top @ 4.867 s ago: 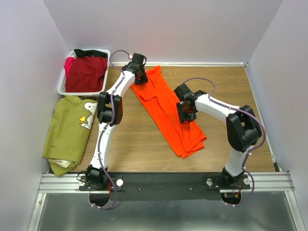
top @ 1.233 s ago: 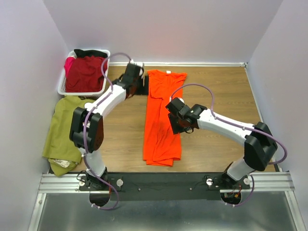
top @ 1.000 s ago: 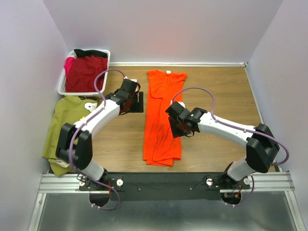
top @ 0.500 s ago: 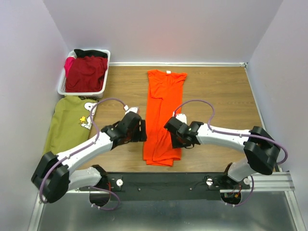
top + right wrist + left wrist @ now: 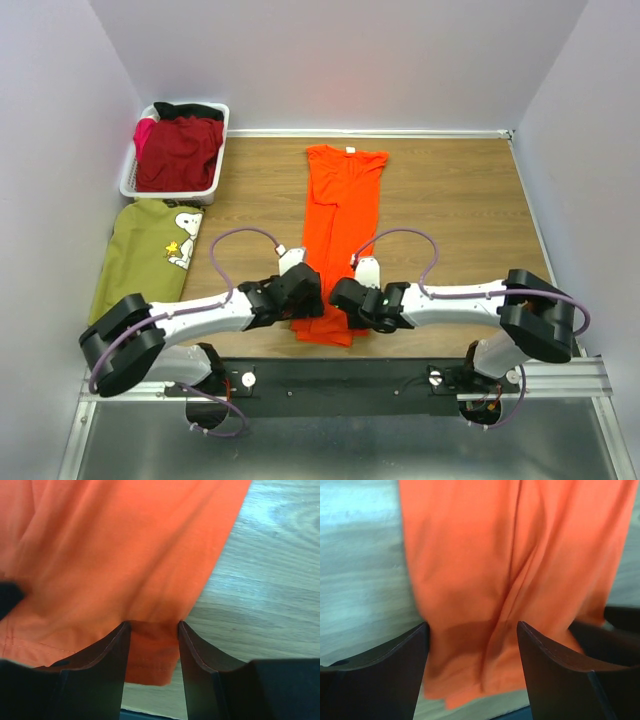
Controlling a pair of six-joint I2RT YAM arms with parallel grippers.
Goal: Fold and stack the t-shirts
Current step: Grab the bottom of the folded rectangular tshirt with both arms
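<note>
the left arm (image 5: 190, 318) and right arm (image 5: 455, 293) reach low and inward, wrists nearly meeting just ahead of the bases. left gripper (image 5: 305, 290) fingers spread wide; right gripper (image 5: 338, 293) fingers parted by a narrower gap.

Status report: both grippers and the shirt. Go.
Left gripper open, astride orange shirt at near hem. Right gripper open, narrower, over the hem's right corner. Shirt flat, lengthwise fold done, hem not yet lifted. Nothing blocking.
</note>
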